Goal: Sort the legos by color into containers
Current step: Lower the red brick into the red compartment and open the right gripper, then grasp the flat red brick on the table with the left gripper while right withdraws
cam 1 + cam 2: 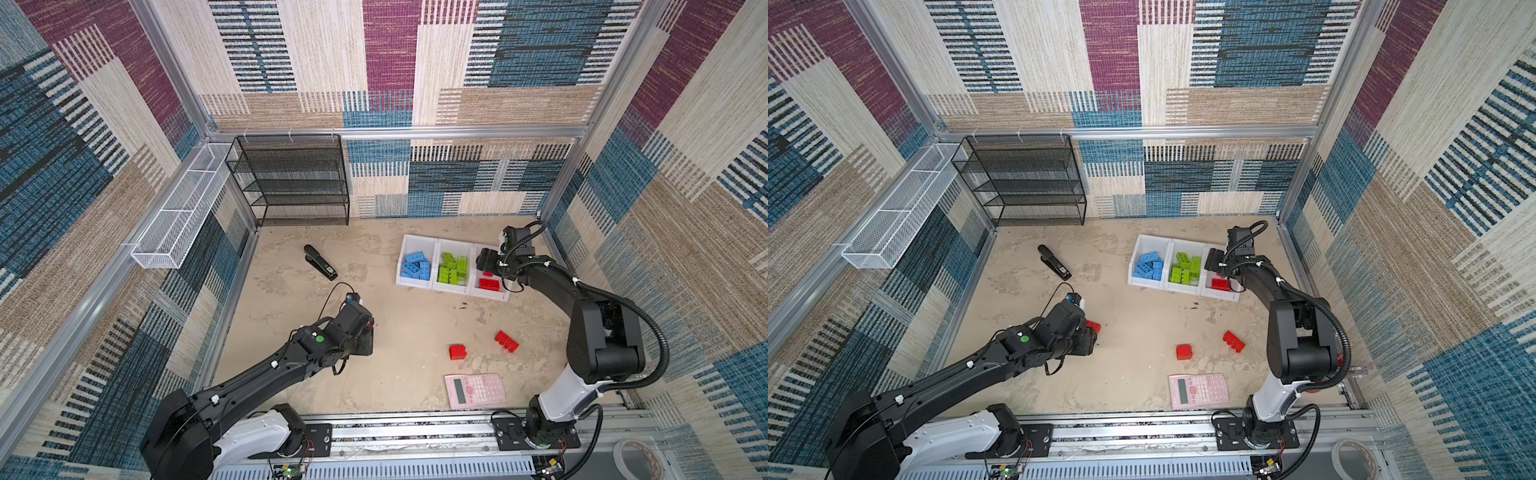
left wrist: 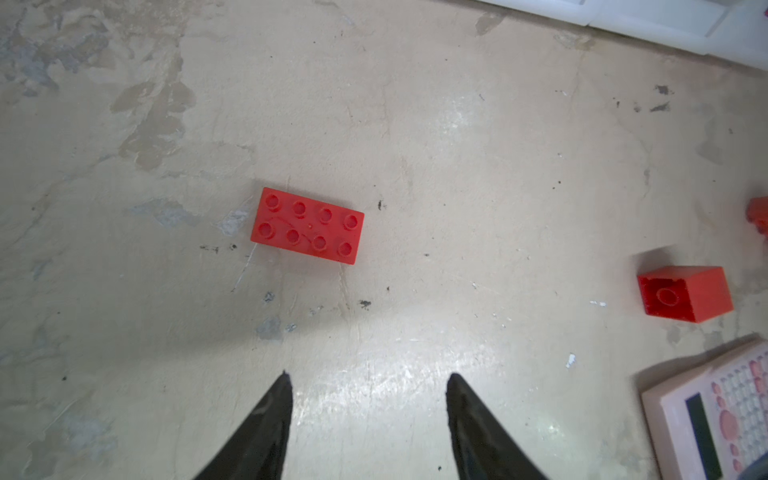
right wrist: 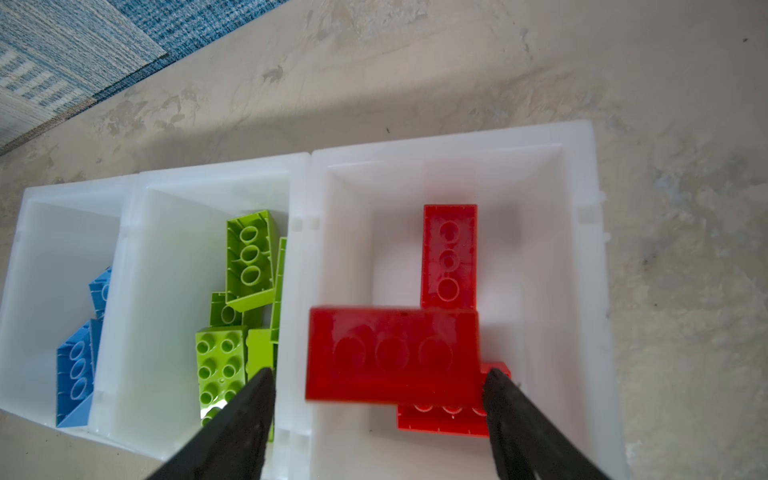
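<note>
Left gripper (image 2: 369, 375) hangs open over the eight-stud red brick (image 2: 307, 225), flat on the worktop (image 2: 498, 166). It looks light, rigid and slick, so pinch its long sides. Right gripper (image 3: 380, 371) gapes above the white bin (image 3: 577, 137), with a blurred red brick (image 3: 390, 353) loose between its jaws.

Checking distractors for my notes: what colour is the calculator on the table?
Pink, with a dark display. The calculator shows best in a top view.

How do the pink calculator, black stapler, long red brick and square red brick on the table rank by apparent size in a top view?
1. pink calculator, clearly largest
2. black stapler, long but thin
3. long red brick
4. square red brick, only a little smaller than the long one; those two are close
</note>
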`<action>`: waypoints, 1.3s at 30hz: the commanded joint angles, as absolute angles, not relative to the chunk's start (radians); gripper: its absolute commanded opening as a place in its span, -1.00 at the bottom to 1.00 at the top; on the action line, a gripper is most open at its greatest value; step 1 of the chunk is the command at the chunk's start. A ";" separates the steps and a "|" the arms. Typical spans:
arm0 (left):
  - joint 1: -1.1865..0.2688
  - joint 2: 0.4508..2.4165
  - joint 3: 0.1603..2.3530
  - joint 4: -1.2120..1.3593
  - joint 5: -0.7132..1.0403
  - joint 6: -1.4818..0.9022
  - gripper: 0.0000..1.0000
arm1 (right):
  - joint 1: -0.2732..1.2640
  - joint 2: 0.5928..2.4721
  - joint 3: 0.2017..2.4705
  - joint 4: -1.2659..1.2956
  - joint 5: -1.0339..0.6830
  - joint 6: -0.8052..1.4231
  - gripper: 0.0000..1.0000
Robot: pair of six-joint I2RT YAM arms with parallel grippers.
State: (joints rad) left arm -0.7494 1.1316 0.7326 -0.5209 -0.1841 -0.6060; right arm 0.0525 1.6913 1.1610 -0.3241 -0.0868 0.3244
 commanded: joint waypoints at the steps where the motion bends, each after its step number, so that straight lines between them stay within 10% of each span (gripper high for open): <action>1: -0.734 1.150 0.765 -0.559 -0.216 -0.597 0.28 | 0.052 1.684 1.168 -0.281 -0.093 0.305 0.70; 39: -0.652 1.744 1.001 -0.508 -0.246 -0.850 0.46 | 0.158 1.216 0.838 -0.140 -0.291 0.287 0.77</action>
